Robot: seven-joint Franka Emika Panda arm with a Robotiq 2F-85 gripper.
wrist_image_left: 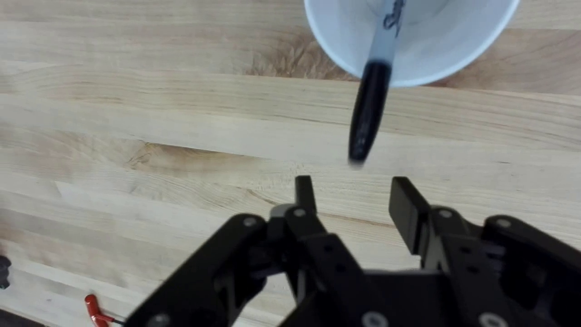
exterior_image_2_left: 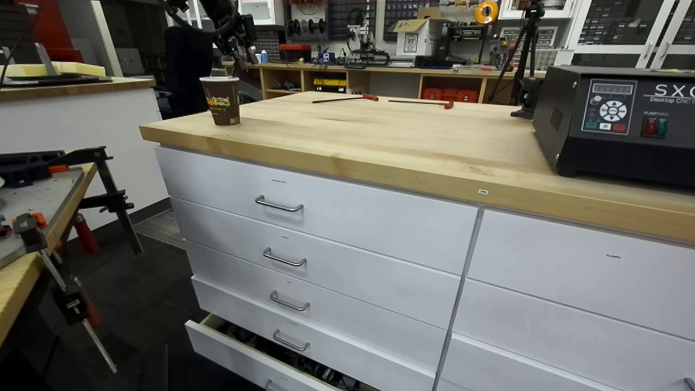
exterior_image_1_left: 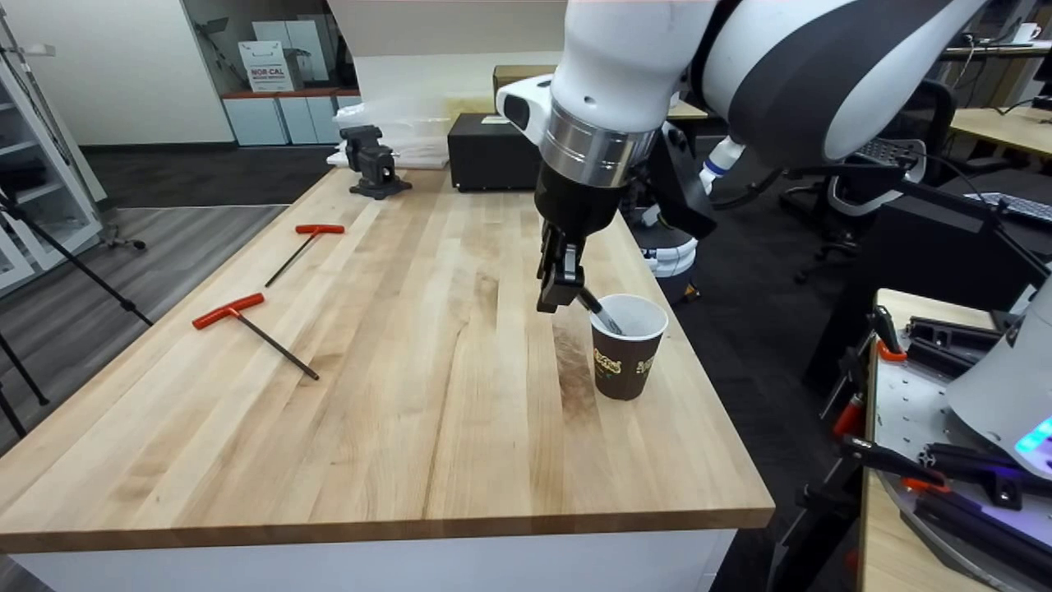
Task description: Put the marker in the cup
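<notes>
The brown paper cup (exterior_image_1_left: pixel 626 366) with a white rim stands upright near the table's edge. It also shows in an exterior view (exterior_image_2_left: pixel 222 103) and, partly cut off, in the wrist view (wrist_image_left: pixel 422 81). The marker (wrist_image_left: pixel 376 77), grey with a black cap, leans in the cup against the rim; its cap end sticks out over the rim toward my gripper (wrist_image_left: pixel 352 186). The marker also shows in an exterior view (exterior_image_1_left: pixel 604 312). My gripper, also in an exterior view (exterior_image_1_left: pixel 560 298), is open, with nothing between its fingers. It is beside and above the cup, apart from the marker's cap.
Two red T-handled tools (exterior_image_1_left: pixel 230 311) (exterior_image_1_left: pixel 320 228) lie on the wooden table (exterior_image_1_left: pixel 394 444). A black vise (exterior_image_1_left: pixel 376 164) and a black control box (exterior_image_2_left: pixel 613 125) stand at the table's far end from the cup. A low drawer (exterior_image_2_left: pixel 239 347) stands open below.
</notes>
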